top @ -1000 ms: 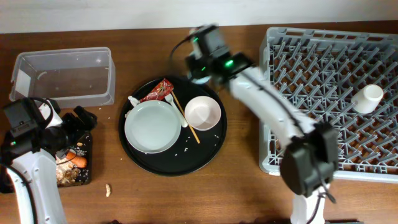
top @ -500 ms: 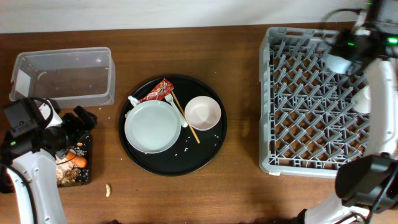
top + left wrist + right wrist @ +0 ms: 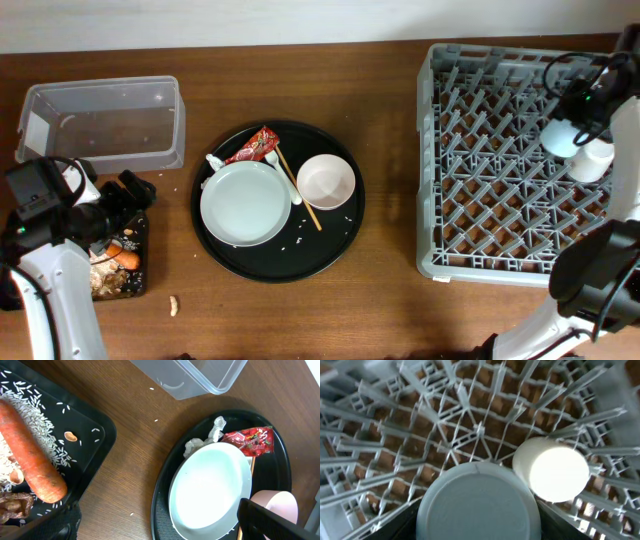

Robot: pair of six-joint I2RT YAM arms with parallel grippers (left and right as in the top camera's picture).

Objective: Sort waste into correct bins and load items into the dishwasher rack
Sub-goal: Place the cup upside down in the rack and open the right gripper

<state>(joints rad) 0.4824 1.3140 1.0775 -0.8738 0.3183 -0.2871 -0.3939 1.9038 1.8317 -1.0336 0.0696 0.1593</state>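
Observation:
My right gripper [image 3: 566, 122] [image 3: 477, 529] is shut on the light blue cup [image 3: 558, 138] [image 3: 477, 502], held bottom-up over the dishwasher rack [image 3: 480, 170] [image 3: 420, 420], right beside the white cup [image 3: 592, 160] [image 3: 552, 470] standing among the pegs. At the far left my left gripper [image 3: 122, 197] [image 3: 160, 532] hangs open and empty over the shallow black tray [image 3: 140, 285] [image 3: 97, 425], which holds the carrot [image 3: 125, 258] [image 3: 30, 455], rice and brown scraps. The clear box [image 3: 100, 125] [image 3: 200, 375] stands behind it.
The round black tray [image 3: 320, 250] carries the white plate [image 3: 243, 203] [image 3: 210, 490], bowl [image 3: 327, 182] [image 3: 280, 505], red wrapper [image 3: 252, 147] [image 3: 250, 440], tissue [image 3: 213, 162] [image 3: 207, 437], fork [image 3: 285, 175] and chopsticks [image 3: 300, 195]. A brown scrap [image 3: 174, 304] lies on the table.
My right arm has swung from above the round tray to the rack's right side with the blue cup, next to the white cup. The left arm has not moved.

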